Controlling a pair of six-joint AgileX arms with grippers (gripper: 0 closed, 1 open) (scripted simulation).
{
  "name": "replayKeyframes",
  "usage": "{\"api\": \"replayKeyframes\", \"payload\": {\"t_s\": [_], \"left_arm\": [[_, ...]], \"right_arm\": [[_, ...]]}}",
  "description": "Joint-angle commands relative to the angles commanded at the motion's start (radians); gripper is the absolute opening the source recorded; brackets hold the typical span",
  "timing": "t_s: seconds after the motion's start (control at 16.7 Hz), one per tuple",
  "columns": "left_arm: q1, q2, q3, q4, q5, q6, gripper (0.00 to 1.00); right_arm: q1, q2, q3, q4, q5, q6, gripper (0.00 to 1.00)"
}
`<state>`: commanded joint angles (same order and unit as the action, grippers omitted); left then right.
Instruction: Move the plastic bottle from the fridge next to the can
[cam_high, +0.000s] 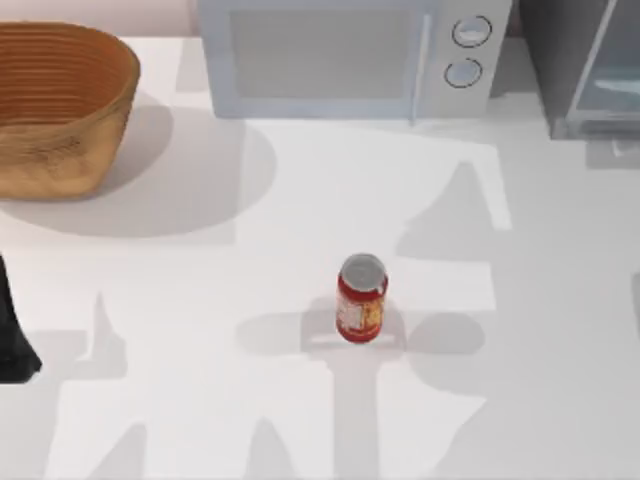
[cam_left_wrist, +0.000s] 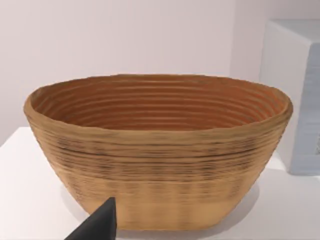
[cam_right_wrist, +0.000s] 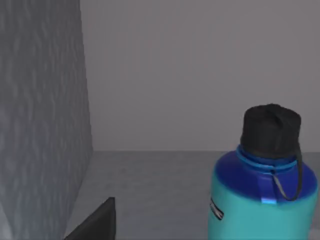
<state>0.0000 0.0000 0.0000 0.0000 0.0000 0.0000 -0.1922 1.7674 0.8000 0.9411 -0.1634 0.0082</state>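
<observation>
The red can with a silver top stands upright near the middle of the white table. The grey fridge sits at the back right corner. In the right wrist view I look into its grey inside wall, where the turquoise plastic bottle with blue shoulder, black cap and side loop stands upright on the fridge floor. A dark part of my right gripper shows low in that view, apart from the bottle and holding nothing. My left arm is parked at the table's left edge.
A woven basket stands at the back left, and the left wrist view faces its wall. A white microwave with two round knobs sits at the back middle, between basket and fridge.
</observation>
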Motion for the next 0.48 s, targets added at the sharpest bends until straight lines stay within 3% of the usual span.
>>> {"api": "replayKeyframes", "payload": {"t_s": [0.24,0.48], "left_arm": [[0.000,0.000,0.000,0.000,0.000,0.000,1.00],[0.000,0.000,0.000,0.000,0.000,0.000,1.00]], "right_arm": [[-0.033,0.306,0.143,0.167,-0.029,0.001,1.00],[-0.050,0.442,0.217,0.254,-0.043,0.001,1.00]]}}
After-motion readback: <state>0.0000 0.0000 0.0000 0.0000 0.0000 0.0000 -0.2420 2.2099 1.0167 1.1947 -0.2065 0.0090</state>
